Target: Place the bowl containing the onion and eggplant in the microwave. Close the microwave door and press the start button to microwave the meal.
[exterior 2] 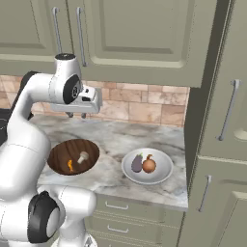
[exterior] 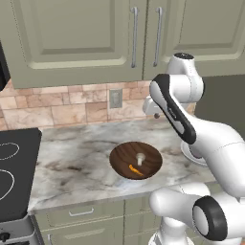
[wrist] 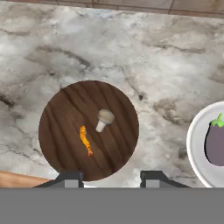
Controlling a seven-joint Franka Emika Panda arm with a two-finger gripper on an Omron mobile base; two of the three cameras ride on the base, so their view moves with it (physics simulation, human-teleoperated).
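Nothing of the job looks done yet: the white bowl point(exterior 2: 147, 166) sits on the marble counter point(exterior 2: 116, 140) near the tall cabinet, holding the eggplant point(exterior 2: 137, 163) and onion point(exterior 2: 149, 165) side by side. The gripper point(exterior 2: 77, 115) hangs well above the counter, jaws parted and empty. Beside it, a wooden bowl point(exterior 2: 73, 156) holds a mushroom point(exterior 2: 82, 157) and an orange scrap point(exterior 2: 70, 165).

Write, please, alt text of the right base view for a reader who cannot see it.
A white bowl holding an eggplant and an onion sits on a marble counter, right of a wooden bowl. The robot's claw hangs empty above the counter, apart from both bowls.
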